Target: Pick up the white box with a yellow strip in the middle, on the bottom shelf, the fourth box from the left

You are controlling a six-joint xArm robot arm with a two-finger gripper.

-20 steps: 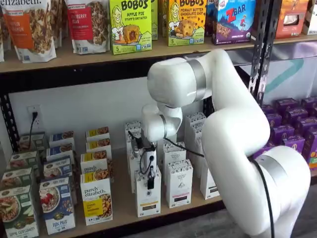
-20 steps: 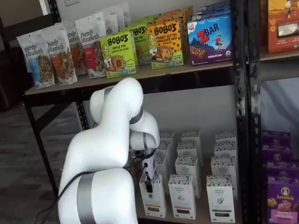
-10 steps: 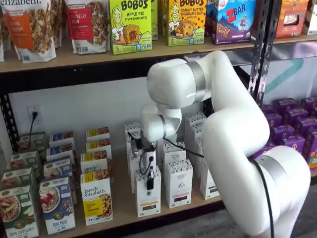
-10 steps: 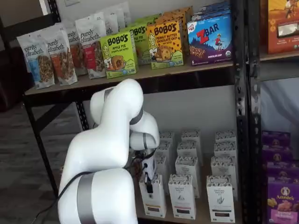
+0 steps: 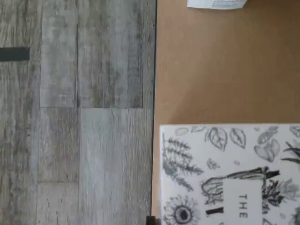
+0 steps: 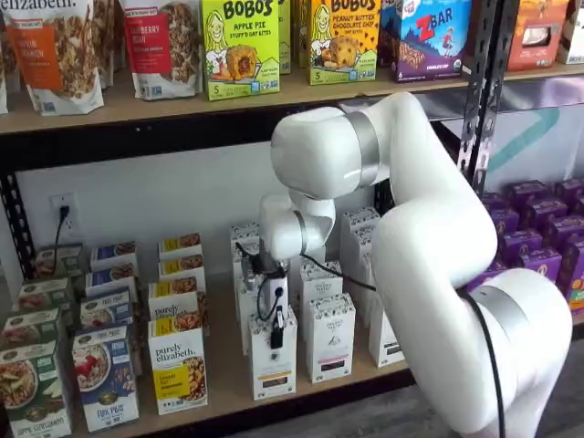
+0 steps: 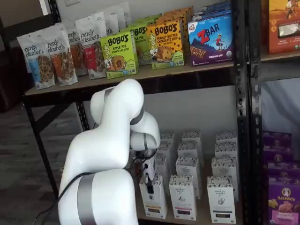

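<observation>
Looking down through the wrist view, I see the illustrated top of the white box (image 5: 229,176), inked with leaves, a sunflower and the letters "THE", resting on the bottom shelf (image 5: 220,70). The box top lies close to the shelf's front edge, beyond which grey plank flooring (image 5: 77,112) shows. A corner of a second white carton (image 5: 216,3) shows farther along the board. Only a black fingertip appears at the bottom edge of this view.

In a shelf view, I have the gripper (image 6: 276,336) hanging at the front of the bottom shelf (image 6: 228,360), its black finger pointing down in front of the upper face of the white box (image 6: 272,365), which stands upright in the front row. Only a side-on sliver of finger shows, so I cannot tell whether the fingers are parted or closed. A black cable (image 6: 342,278) loops from the wrist back to the arm (image 6: 429,246). A matching carton (image 6: 329,338) stands just beside the box, and a yellow-banded granola box (image 6: 179,365) stands on its other side, apart from it.

In a shelf view from the other side, the gripper (image 7: 149,183) is at the top of the same white box (image 7: 153,199), first in a front row of three like cartons, with the next carton (image 7: 183,197) beside it. The arm's white elbow (image 7: 117,108) fills the foreground. Again the fingers are too narrow to read.
</observation>
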